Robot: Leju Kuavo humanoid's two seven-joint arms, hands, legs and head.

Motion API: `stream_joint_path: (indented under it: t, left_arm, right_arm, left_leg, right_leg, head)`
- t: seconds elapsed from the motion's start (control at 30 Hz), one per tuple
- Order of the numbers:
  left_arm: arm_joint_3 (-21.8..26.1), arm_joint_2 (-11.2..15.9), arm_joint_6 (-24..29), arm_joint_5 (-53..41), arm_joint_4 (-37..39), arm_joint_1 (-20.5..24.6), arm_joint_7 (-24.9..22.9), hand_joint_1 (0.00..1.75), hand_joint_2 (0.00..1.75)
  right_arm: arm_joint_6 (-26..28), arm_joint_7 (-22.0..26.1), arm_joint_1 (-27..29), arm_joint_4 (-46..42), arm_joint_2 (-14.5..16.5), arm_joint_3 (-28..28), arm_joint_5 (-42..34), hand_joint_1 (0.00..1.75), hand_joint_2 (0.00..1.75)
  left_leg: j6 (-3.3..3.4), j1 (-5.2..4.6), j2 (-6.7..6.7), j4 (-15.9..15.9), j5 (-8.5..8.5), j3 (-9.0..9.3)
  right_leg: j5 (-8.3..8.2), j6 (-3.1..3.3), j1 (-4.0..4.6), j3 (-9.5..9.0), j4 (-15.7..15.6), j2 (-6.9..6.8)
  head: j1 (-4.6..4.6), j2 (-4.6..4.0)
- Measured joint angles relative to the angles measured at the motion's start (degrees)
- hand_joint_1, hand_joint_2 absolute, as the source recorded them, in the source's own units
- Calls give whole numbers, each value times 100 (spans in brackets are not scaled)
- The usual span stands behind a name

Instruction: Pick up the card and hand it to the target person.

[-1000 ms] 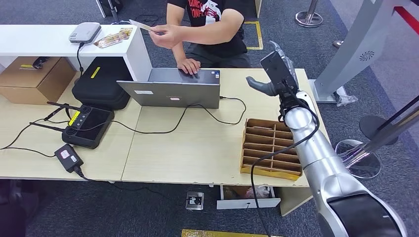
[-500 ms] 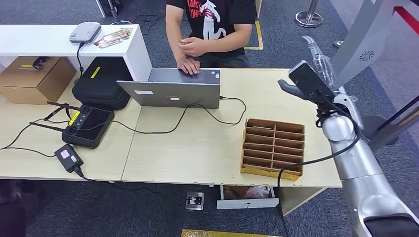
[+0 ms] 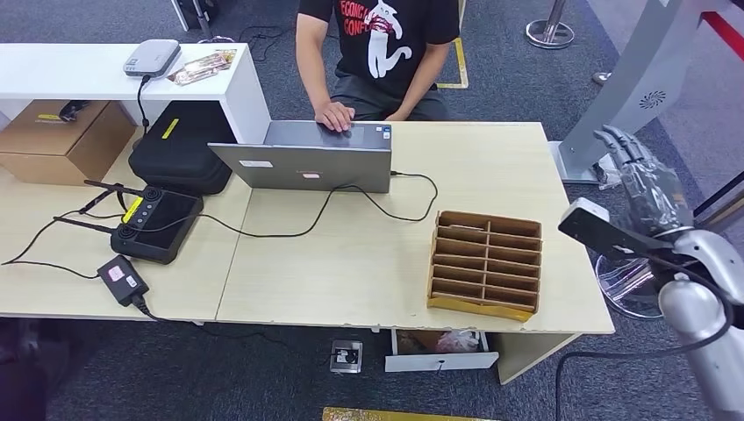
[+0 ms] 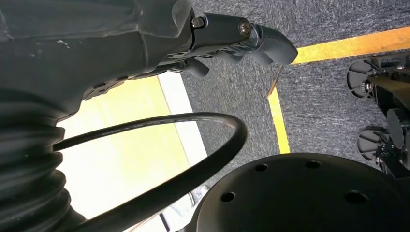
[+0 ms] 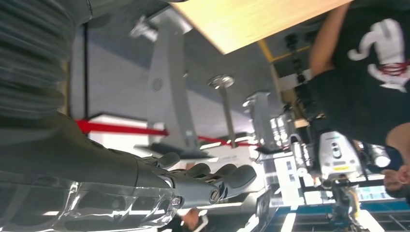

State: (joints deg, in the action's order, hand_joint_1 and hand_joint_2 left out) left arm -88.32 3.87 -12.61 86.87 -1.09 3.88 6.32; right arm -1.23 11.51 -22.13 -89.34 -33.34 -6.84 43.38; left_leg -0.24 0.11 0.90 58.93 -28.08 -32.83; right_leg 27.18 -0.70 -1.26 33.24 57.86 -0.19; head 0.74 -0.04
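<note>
Swinging back off the tabletop [image 3: 368, 263], the right robot hand [image 3: 645, 189] is hanging open and empty at right; the person [image 3: 379, 53] is sitting upper centre, no card showing.

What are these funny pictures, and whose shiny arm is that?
That silver arm belongs to a walking robot. The wide picture comes from a camera on its head; the two strange tilted ones come from cameras at its wrists. Its right hand is open and empty, off the wooden table's right side. On the table are a grey laptop, a brown cardboard slotted tray and a black controller with antennas. A person in a black T-shirt sits behind. The left hand hangs above the carpet, holding nothing.
</note>
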Motion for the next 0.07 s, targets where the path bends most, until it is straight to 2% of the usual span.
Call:
stream_joint_path:
  t: [0.07]
  left_arm:
    - [0, 0, -1, 18, 0, -1, -23, 0, 175]
  right_arm:
    - [-13, -34, 313, -265, -112, 233, 213, 0, 175]
  left_leg:
    - [-1, 0, 1, -1, -2, -2]
  right_leg:
    - [1, -1, 0, 0, 0, -1]
  head:
    - [1, 0]
